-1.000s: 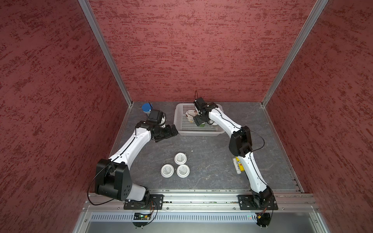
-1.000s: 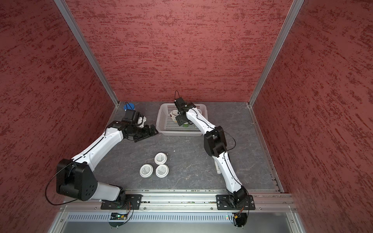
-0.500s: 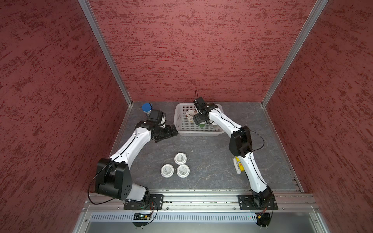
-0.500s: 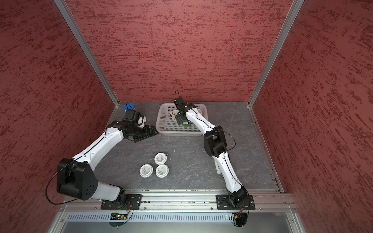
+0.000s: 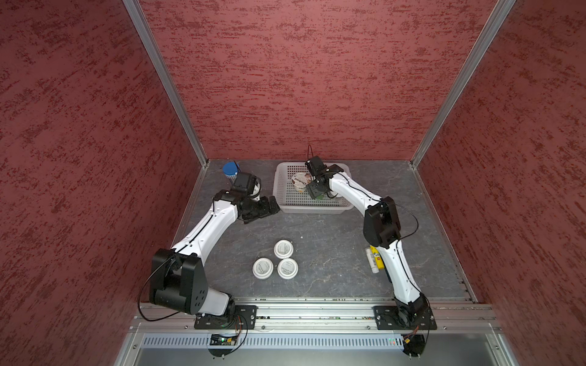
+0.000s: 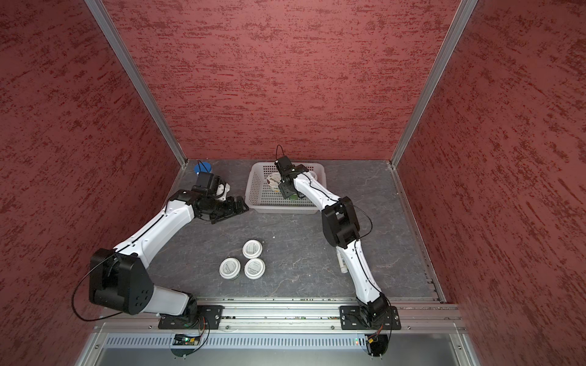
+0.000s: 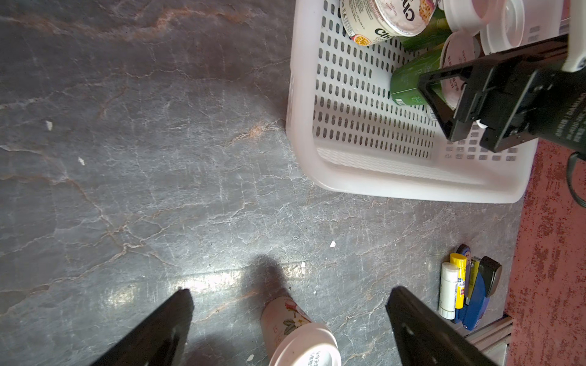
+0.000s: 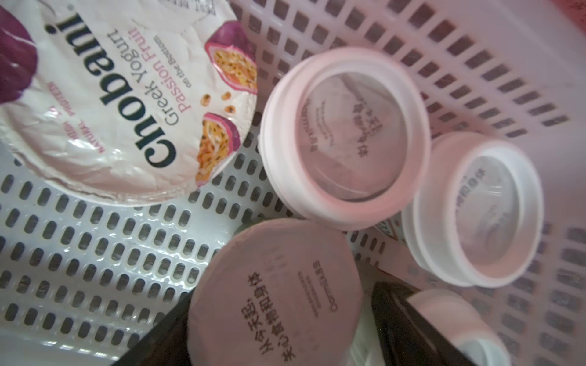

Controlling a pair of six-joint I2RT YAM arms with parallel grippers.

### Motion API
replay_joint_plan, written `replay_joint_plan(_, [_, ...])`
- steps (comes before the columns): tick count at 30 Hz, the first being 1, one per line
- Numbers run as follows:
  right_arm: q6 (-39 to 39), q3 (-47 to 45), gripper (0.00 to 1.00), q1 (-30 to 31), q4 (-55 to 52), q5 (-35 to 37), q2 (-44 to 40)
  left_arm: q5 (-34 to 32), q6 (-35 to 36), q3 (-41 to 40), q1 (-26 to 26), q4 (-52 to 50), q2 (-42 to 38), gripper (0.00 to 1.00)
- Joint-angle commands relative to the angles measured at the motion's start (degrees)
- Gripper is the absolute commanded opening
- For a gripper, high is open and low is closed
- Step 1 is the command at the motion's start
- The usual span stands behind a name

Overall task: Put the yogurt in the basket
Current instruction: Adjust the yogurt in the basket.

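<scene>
Right, my right gripper (image 8: 282,298) straddles a green-sided yogurt cup (image 7: 407,84) inside the basket (image 5: 312,209), jaws spread wide, not pinching it; my left gripper (image 7: 290,293) gapes, holding nothing.

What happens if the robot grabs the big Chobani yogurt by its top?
The Chobani yogurt looks wide and low, so it likely won't tip easily. Its foil lid is crinkly, so pressing there would probably dent it.

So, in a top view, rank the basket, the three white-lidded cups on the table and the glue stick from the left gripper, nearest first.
1. basket, at the back, just beside the left gripper.
2. three white-lidded cups, mid-table toward the front.
3. glue stick, farthest, beside the right arm.
</scene>
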Motion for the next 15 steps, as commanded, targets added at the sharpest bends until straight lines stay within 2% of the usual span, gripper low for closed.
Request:
replay_joint_plan(1, [-0.4,-1.0,0.84,-0.2,2.4,1.0,-3.3,-0.2,0.0,-0.8,0.2,1.0,-0.3,1.00])
replay_joint_plan(9, [-0.7,-1.1,0.88,0.9,3.9,-2.5,-4.8,-0.3,0.0,-0.7,0.1,1.0,-0.6,1.00])
replay_joint_plan(15, [-0.2,2.2,0.87,0.9,4.0,-0.6,-1.6,-0.2,0.0,-0.9,0.0,1.0,-1.1,1.00])
